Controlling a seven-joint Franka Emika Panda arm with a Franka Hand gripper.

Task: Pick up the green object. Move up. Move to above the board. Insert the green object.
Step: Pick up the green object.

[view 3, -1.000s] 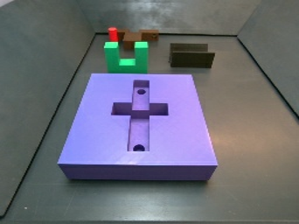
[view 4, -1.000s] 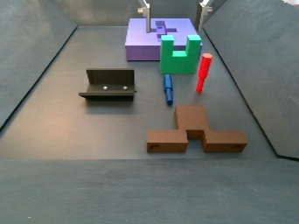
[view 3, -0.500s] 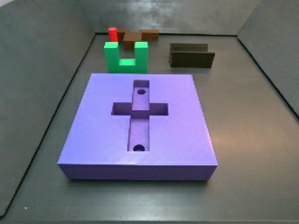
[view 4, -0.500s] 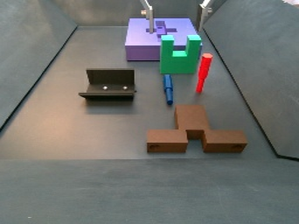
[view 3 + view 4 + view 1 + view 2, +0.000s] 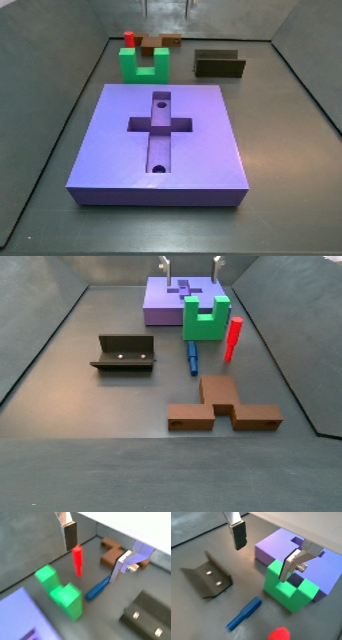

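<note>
The green object (image 5: 146, 65) is a bright green U-shaped block standing on the floor just beyond the far end of the board (image 5: 201, 140), a large purple slab with a cross-shaped recess. Both also show in the other side view, the green object (image 5: 205, 321) in front of the board (image 5: 163, 304). My gripper (image 5: 191, 266) hangs high above them at the frame's top edge, open and empty. In both wrist views the gripper (image 5: 97, 551) (image 5: 264, 549) has its jaws wide apart, with the green object (image 5: 63, 594) (image 5: 291, 592) below, near one finger, untouched.
A thin red peg (image 5: 233, 339) stands and a blue peg (image 5: 191, 356) lies beside the green object. A brown block (image 5: 225, 406) sits farther from the board. A dark olive angle bracket (image 5: 124, 352) stands to the other side. Grey walls enclose the floor.
The gripper's fingers have shifted a little at the top edge of the side views and now just show in both. The pieces have not moved.
</note>
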